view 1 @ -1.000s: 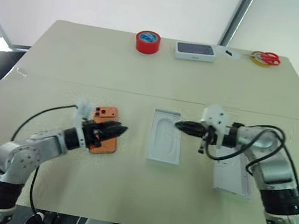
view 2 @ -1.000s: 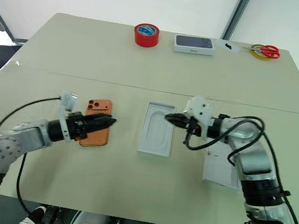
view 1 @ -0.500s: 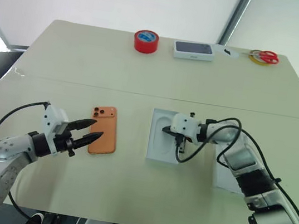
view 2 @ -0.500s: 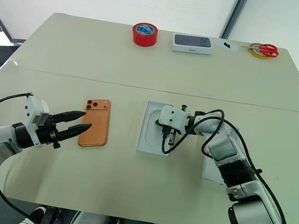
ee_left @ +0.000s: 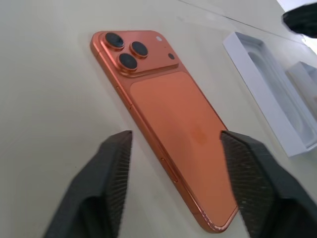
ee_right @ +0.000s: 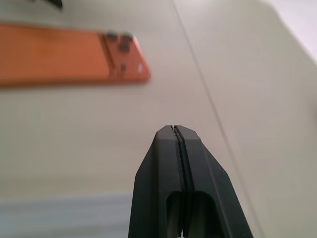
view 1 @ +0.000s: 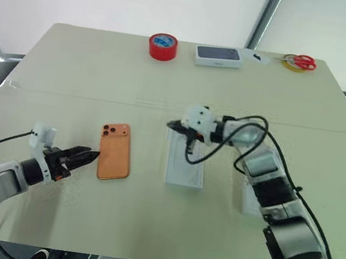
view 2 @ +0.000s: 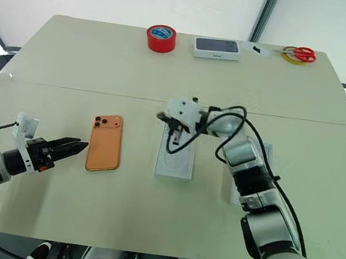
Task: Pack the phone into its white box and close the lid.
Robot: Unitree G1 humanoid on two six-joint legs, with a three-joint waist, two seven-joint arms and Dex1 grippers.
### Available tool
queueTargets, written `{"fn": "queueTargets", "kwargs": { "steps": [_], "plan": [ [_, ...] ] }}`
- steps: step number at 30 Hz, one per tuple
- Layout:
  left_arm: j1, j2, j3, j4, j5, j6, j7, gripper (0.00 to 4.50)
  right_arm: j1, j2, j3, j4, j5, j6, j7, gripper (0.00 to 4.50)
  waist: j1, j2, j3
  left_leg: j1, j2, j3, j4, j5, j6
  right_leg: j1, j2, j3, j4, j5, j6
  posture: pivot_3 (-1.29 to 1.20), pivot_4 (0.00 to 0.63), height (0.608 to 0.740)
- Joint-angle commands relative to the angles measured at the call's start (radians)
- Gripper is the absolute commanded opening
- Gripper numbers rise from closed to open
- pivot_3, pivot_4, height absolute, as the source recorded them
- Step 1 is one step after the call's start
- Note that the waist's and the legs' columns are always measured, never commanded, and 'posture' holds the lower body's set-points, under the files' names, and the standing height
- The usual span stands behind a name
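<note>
The right gripper has its two black fingers pressed together, gripping nothing. Beyond the tips the orange phone lies flat on the beige table (lenses toward the gripper's side), well apart.

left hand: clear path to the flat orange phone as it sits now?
Probably yes. The left hand is open, pointing at the flat orange phone, which lies flat on the beige table with nothing between them; the right hand is over the white box.

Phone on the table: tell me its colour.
Orange phone, with three dark camera lenses; clearest in the left wrist view.
</note>
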Motion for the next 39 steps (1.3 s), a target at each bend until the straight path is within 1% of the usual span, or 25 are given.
{"fn": "queueTargets", "kwargs": {
  "steps": [1,4,8,11,14,18,22,26,30,35,37,39],
  "plan": [
    [-0.022,-0.005,0.046,0.004,0.003,0.003,0.042,4.43,0.005,0.045,0.056,-0.022,-0.033,-0.023,-0.019,0.00,0.001,-0.002,0.000,0.000,0.000,0.000,0.000,0.000,0.000,0.000,0.000,0.000,0.000,0.000,0.000,0.00,0.150,0.730],
    [-0.024,-0.004,0.051,0.005,-0.021,0.048,0.061,4.43,-0.008,0.072,0.120,0.013,-0.091,-0.045,-0.025,0.00,-0.001,-0.002,0.000,0.000,-0.001,0.000,0.000,0.000,0.000,0.000,-0.001,0.000,0.001,0.000,0.000,0.00,0.150,0.730],
    [-0.053,-0.033,0.069,0.027,-0.114,0.168,0.122,4.43,-0.023,0.102,0.195,0.057,-0.148,-0.044,-0.003,0.00,0.000,-0.002,0.000,0.000,-0.001,0.000,0.000,0.000,0.000,-0.001,0.000,0.000,0.001,0.000,0.000,0.00,0.150,0.730],
    [-0.055,-0.049,0.043,-0.001,-0.128,0.224,0.162,4.43,-0.033,0.120,0.226,0.096,-0.185,-0.013,0.003,0.00,0.000,-0.002,0.000,0.000,-0.001,0.000,0.000,0.000,0.000,0.000,0.000,0.000,0.001,0.000,0.000,0.00,0.150,0.730],
    [-0.085,-0.088,0.065,-0.001,-0.214,0.291,0.223,4.43,-0.044,0.134,0.247,0.128,-0.226,-0.001,-0.013,0.00,0.002,-0.002,0.000,0.000,-0.001,0.000,0.000,0.000,0.000,-0.001,-0.001,0.000,0.002,0.000,0.000,0.00,0.150,0.730],
    [-0.107,-0.102,-0.007,-0.001,-0.129,0.280,0.266,4.43,-0.069,0.170,0.253,0.174,-0.237,0.015,-0.001,0.00,0.002,-0.002,-0.001,0.000,-0.001,0.000,0.001,0.000,0.000,0.000,0.000,0.000,0.002,0.000,0.000,0.00,0.150,0.730],
    [-0.147,-0.121,-0.051,0.032,-0.109,0.307,0.278,4.43,-0.076,0.185,0.269,0.205,-0.260,0.003,-0.004,0.00,0.005,-0.001,-0.002,0.002,-0.001,0.000,0.001,0.000,-0.001,0.000,0.000,0.000,0.002,0.000,0.000,0.00,0.150,0.730],
    [-0.175,-0.127,-0.104,0.031,-0.122,0.385,0.266,4.43,-0.069,0.192,0.266,0.196,-0.264,0.003,0.003,0.00,0.008,0.000,-0.004,0.003,-0.002,0.000,0.001,0.000,-0.001,0.000,0.000,0.000,0.002,0.000,0.000,0.00,0.150,0.730],
    [-0.210,-0.136,-0.164,0.046,-0.068,0.391,0.260,4.43,-0.068,0.196,0.256,0.182,-0.253,0.017,0.018,0.00,0.013,0.002,-0.006,0.004,-0.003,-0.001,0.001,0.000,-0.001,0.000,-0.001,0.000,0.002,0.000,0.000,0.00,0.150,0.730],
    [-0.300,-0.192,-0.162,0.077,-0.067,0.428,0.285,4.43,-0.068,0.197,0.250,0.185,-0.259,0.021,0.022,0.00,0.033,0.004,-0.009,0.007,-0.003,-0.001,0.001,0.000,-0.001,0.002,-0.001,0.000,0.002,0.000,0.000,0.00,0.150,0.730],
    [-0.350,-0.229,-0.136,0.101,-0.065,0.451,0.337,4.43,-0.065,0.197,0.245,0.182,-0.258,0.024,0.025,0.00,0.035,0.004,-0.009,0.007,-0.003,-0.001,0.001,0.000,-0.001,0.003,-0.002,0.000,0.002,0.000,0.000,0.00,0.150,0.730],
    [-0.380,-0.245,-0.123,0.087,-0.073,0.482,0.363,4.43,-0.065,0.195,0.244,0.181,-0.260,0.022,0.027,0.00,0.034,0.004,-0.009,0.007,-0.005,-0.002,0.001,0.000,-0.001,0.003,-0.003,-0.001,0.003,0.000,0.000,0.00,0.150,0.730]
  ]
}}
